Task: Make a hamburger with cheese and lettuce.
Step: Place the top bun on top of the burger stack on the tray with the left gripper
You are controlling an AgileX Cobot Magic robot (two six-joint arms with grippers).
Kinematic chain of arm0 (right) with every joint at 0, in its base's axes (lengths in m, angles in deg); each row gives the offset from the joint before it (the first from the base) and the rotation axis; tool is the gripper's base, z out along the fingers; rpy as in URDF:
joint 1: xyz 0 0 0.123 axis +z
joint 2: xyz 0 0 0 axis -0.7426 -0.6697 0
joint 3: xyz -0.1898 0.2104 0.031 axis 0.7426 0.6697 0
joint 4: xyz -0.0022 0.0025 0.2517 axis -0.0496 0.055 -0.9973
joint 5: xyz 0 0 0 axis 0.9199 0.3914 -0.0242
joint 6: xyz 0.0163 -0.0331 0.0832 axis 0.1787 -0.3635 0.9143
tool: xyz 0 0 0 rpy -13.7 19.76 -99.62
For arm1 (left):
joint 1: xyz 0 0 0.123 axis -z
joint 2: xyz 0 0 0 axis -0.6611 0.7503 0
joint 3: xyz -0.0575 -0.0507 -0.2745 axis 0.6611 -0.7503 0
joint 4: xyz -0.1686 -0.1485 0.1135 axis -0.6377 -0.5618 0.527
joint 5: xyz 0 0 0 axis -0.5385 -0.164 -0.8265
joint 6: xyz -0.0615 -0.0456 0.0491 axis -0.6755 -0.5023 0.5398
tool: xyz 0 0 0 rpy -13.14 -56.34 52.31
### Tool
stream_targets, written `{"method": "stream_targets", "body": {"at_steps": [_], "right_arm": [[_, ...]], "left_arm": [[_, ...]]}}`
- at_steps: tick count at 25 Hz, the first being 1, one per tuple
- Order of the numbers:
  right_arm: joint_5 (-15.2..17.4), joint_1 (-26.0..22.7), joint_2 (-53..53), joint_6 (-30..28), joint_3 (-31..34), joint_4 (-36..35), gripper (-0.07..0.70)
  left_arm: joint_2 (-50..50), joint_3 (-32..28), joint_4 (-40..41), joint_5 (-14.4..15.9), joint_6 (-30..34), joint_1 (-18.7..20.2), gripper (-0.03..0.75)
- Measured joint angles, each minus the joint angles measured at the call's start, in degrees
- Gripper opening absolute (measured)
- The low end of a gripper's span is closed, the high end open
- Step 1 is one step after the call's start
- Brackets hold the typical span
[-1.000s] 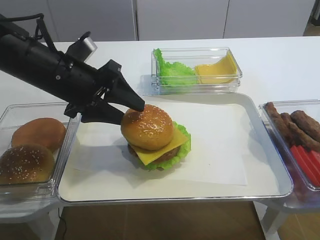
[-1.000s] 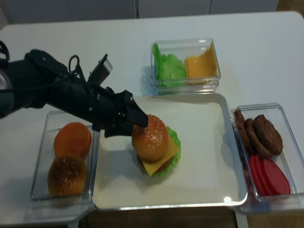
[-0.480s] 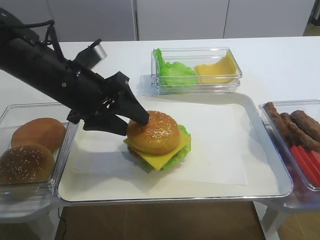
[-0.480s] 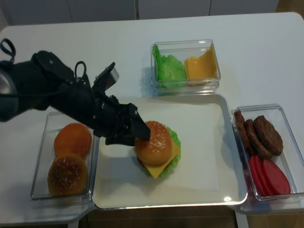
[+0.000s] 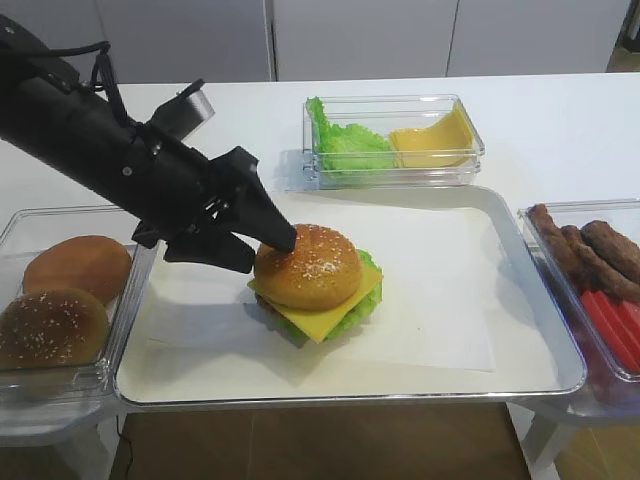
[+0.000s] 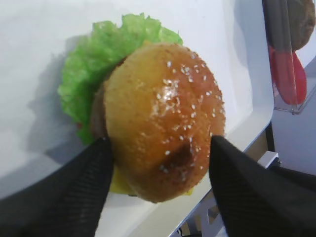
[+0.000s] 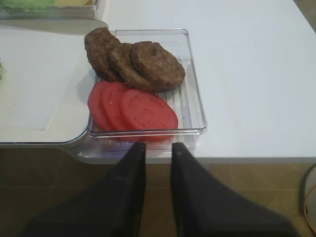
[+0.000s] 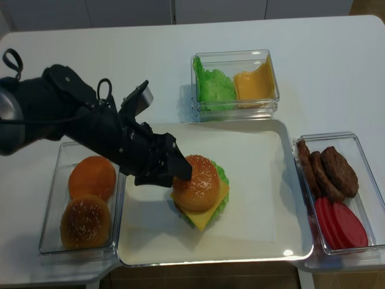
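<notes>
Where the white paper covers the middle of the tray (image 5: 520,350), the hamburger (image 5: 312,280) sits complete: sesame bun on top, the cheese (image 5: 325,318) poking out as a yellow corner toward the tray's front edge, the lettuce (image 5: 368,272) ruffling out on the side facing the right edge. The left gripper (image 5: 262,250) has its jaws spread wide on either side of the top bun, coming in from the tray's left edge; in the left wrist view both dark fingers (image 6: 74,192) flank the bun closely, the left one at its rim, though whether they press it or merely stand beside it cannot be told.

That wrist view also shows the brown patty edge under the bun, which the high views largely hide. The right gripper (image 7: 158,148) shows only in its own wrist view, jaws partly open with nothing between them, hovering off the bench's front edge just before a clear box (image 7: 195,98) of patties and red tomato slices. Only the high views show the box of two buns (image 8: 90,198) beside the tray's left edge and the box of lettuce and cheese (image 8: 234,84) behind its back edge.
</notes>
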Motion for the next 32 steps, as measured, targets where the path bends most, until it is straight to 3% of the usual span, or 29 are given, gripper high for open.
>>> {"method": "stream_targets", "body": {"at_steps": [11,23,32], "right_arm": [[0.0,0.0,0.0,0.0,0.0,0.0,0.135],[0.0,0.0,0.0,0.0,0.0,0.0,0.135],[0.0,0.0,0.0,0.0,0.0,0.0,0.135]], "left_arm": [[0.0,0.0,2.19,-4.27,-0.5,0.0,0.468],[0.0,0.0,-0.08,-0.48,-0.62,0.0,0.468],[0.0,0.0,-1.64,-0.36,-0.62,0.0,0.469]]}}
